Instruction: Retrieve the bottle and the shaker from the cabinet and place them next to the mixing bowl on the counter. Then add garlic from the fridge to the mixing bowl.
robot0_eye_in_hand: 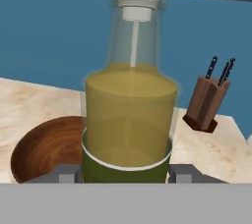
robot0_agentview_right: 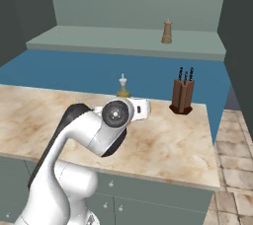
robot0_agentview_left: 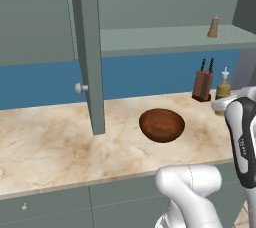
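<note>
The amber-yellow bottle (robot0_eye_in_hand: pixel 129 115) with its green label band and white cap stands upright between my gripper's (robot0_eye_in_hand: pixel 125 173) two fingertips, which press on its base from either side. From the left base view the bottle (robot0_agentview_left: pixel 223 88) is held at the counter's (robot0_agentview_left: pixel 50 142) right end, to the right of the brown mixing bowl (robot0_agentview_left: pixel 161 125). I cannot tell whether its base touches the counter. The bowl (robot0_eye_in_hand: pixel 47 149) lies low on the left in the hand view. The tan shaker (robot0_agentview_left: pixel 214 26) stands on the open cabinet's shelf (robot0_agentview_left: pixel 150 39), above and behind the bottle (robot0_agentview_right: pixel 123 87).
The open cabinet door (robot0_agentview_left: pixel 90 47) with its white knob (robot0_agentview_left: pixel 79 88) juts out over the counter left of the bowl. A brown knife block (robot0_agentview_left: pixel 203 83) stands against the blue wall just behind the bottle. The counter ends to the right, with tiled floor (robot0_agentview_right: pixel 237 169) beyond.
</note>
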{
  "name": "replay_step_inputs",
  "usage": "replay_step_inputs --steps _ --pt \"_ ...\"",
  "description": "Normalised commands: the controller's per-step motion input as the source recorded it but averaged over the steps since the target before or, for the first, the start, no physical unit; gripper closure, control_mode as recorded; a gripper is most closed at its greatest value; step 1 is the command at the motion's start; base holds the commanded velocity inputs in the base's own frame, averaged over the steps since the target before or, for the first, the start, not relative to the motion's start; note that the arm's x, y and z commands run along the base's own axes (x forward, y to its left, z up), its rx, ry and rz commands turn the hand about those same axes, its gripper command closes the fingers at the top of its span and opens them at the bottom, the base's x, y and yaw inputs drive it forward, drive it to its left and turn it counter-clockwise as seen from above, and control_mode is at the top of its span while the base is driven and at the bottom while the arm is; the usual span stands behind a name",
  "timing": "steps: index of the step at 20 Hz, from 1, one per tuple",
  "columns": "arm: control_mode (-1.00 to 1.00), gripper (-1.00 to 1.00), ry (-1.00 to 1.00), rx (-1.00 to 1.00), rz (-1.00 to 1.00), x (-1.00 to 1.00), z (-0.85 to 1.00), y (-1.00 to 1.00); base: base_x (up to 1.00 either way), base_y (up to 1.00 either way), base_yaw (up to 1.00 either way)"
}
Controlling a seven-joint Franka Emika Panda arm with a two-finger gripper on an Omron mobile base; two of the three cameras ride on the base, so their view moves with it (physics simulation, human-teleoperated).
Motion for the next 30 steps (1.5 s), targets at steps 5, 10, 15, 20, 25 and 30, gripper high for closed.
replay_step_inputs --steps 5,10,15,20,25,30 --pt "-1.0 1.0 0.0 0.0 0.0 0.07 -0.7 -0.15 0.0 0.0 0.0" --pt "-1.0 1.0 -0.05 0.02 0.05 0.16 -0.58 -0.03 0.0 0.0 0.0" --pt "-1.0 1.0 -0.08 0.02 0.13 0.1 -0.45 -0.03 0.0 0.0 0.0" --pt "-1.0 1.0 0.0 0.0 0.19 0.13 -0.53 -0.09 0.0 0.0 0.0" --pt "-1.0 1.0 0.0 0.0 0.36 0.17 -0.25 -0.24 0.0 0.0 0.0" --pt "-1.0 1.0 0.02 0.0 0.35 0.13 -0.09 -0.25 0.0 0.0 0.0"
